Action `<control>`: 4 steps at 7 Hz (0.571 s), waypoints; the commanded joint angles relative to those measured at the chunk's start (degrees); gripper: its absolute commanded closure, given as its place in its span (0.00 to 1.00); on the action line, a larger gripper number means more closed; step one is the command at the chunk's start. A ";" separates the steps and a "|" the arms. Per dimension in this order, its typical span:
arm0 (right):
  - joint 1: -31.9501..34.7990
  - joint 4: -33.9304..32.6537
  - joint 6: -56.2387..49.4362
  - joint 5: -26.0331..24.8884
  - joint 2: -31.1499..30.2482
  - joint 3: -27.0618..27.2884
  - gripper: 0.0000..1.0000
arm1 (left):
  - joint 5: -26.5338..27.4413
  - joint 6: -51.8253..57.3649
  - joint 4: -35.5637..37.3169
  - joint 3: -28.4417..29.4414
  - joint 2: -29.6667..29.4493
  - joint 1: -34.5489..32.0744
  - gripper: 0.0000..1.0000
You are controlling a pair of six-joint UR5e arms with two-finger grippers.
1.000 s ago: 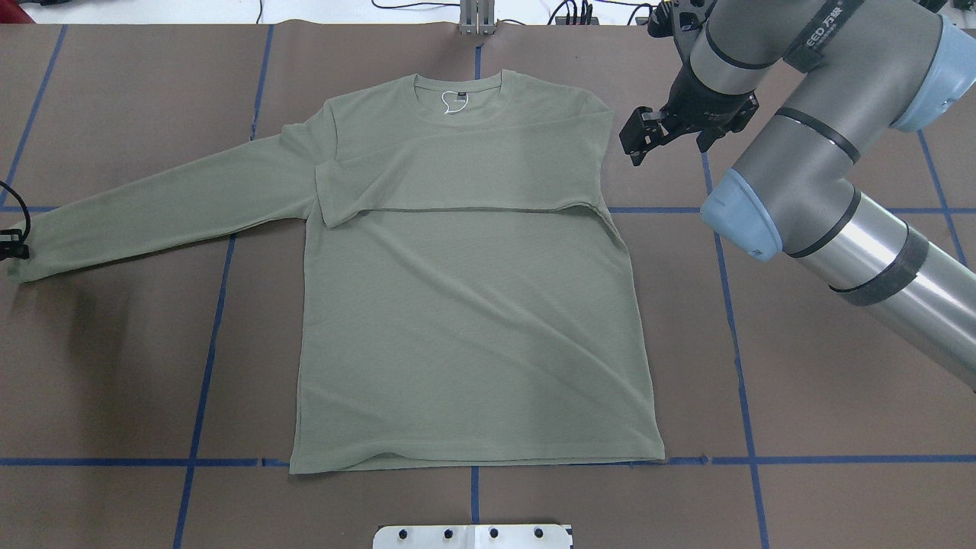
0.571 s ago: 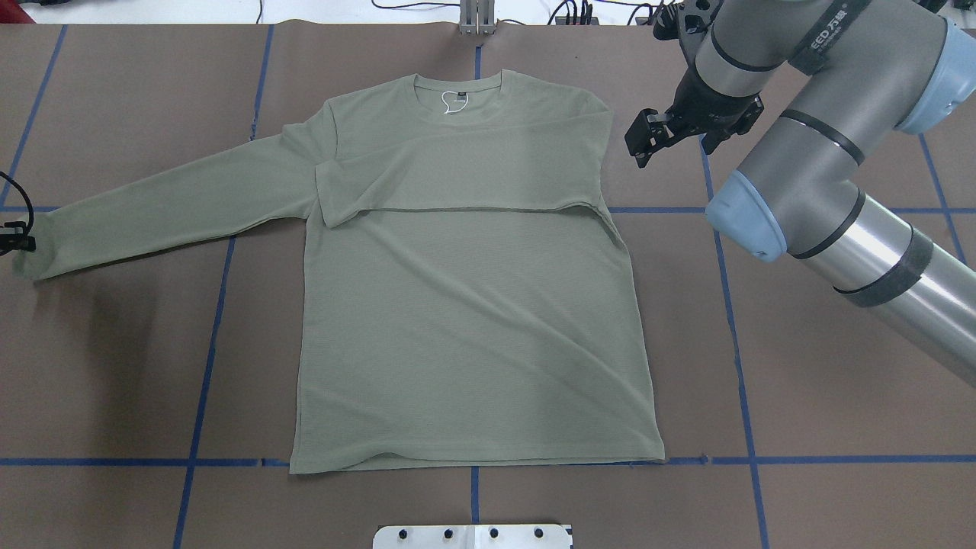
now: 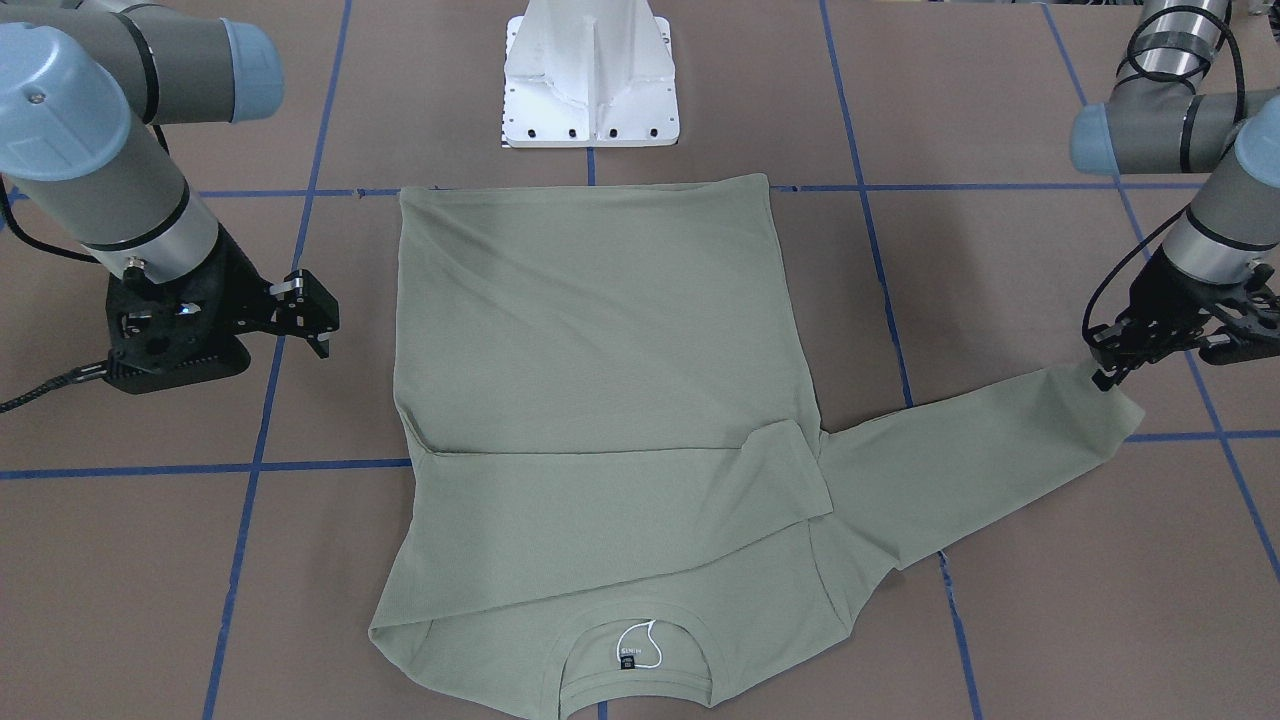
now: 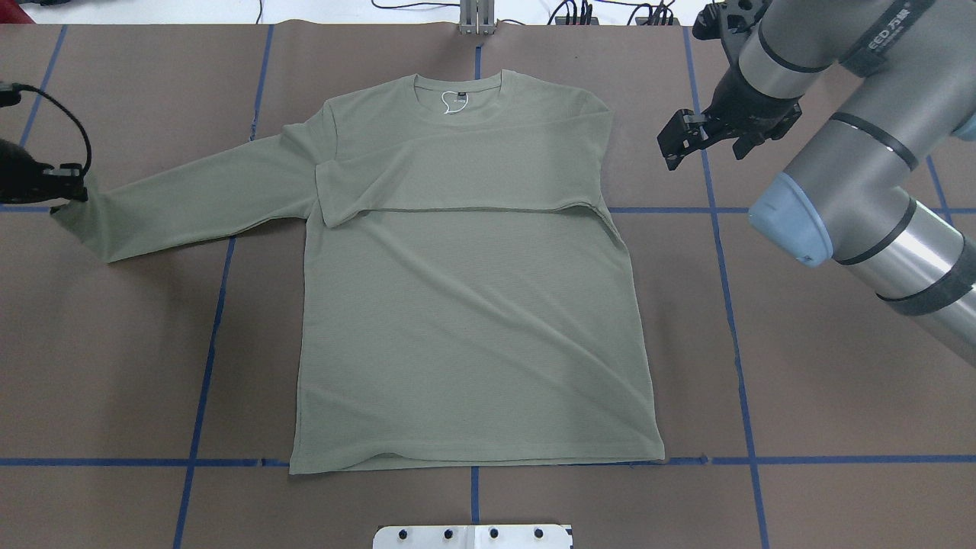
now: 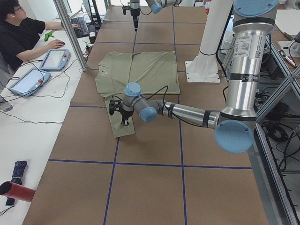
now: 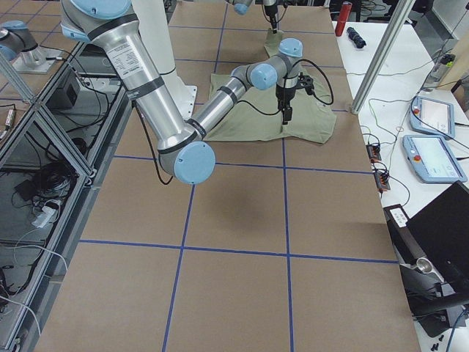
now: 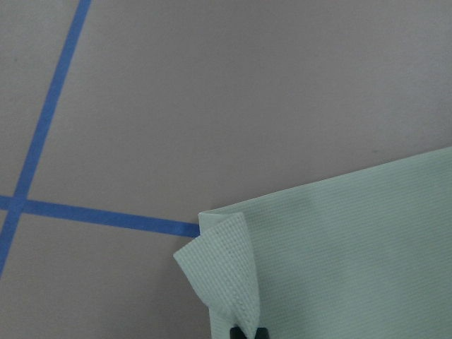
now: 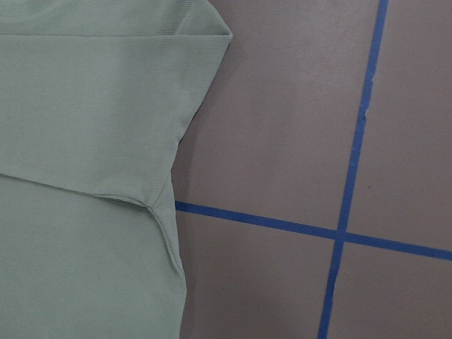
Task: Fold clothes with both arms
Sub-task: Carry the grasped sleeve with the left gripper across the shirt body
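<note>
The sage-green shirt [image 4: 473, 320] lies flat on the brown table, collar at the far side. One sleeve is folded across the chest [image 4: 457, 175]. The other sleeve [image 4: 198, 194] stretches out to the overhead view's left. My left gripper [image 4: 75, 195] is shut on that sleeve's cuff; the left wrist view shows the cuff corner [image 7: 226, 275] curled up and pinched. It also shows in the front view [image 3: 1103, 378]. My right gripper [image 4: 674, 147] is open and empty, apart from the shirt, beside its shoulder edge [image 8: 176, 127]. It shows in the front view too [image 3: 308, 312].
The white pedestal base [image 3: 590, 90] stands at the near table edge behind the hem. Blue tape lines [image 4: 732, 305] grid the brown table. A metal post [image 4: 476, 19] and cables lie at the far edge. An operator [image 5: 21, 35] sits at a side desk with tablets.
My left gripper has pulled the sleeve cuff toward the table's far side and inward toward the shirt. My right gripper has moved to the right, away from the shirt.
</note>
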 commanded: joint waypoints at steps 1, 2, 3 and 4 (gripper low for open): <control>2.60 -0.03 -0.84 1.51 -2.58 0.94 0.00 | -0.12 -6.41 13.37 -1.14 -14.55 0.33 1.00; 2.52 0.31 -0.75 1.08 -3.89 0.94 0.00 | -0.38 -10.12 15.05 -0.87 -19.14 0.51 1.00; 2.86 0.40 -1.10 1.34 -4.86 0.85 0.00 | -2.29 -12.68 15.24 0.35 -22.40 0.86 1.00; 3.21 0.32 -1.19 1.43 -4.87 0.76 0.00 | -3.27 -12.97 15.25 2.63 -27.57 0.86 1.00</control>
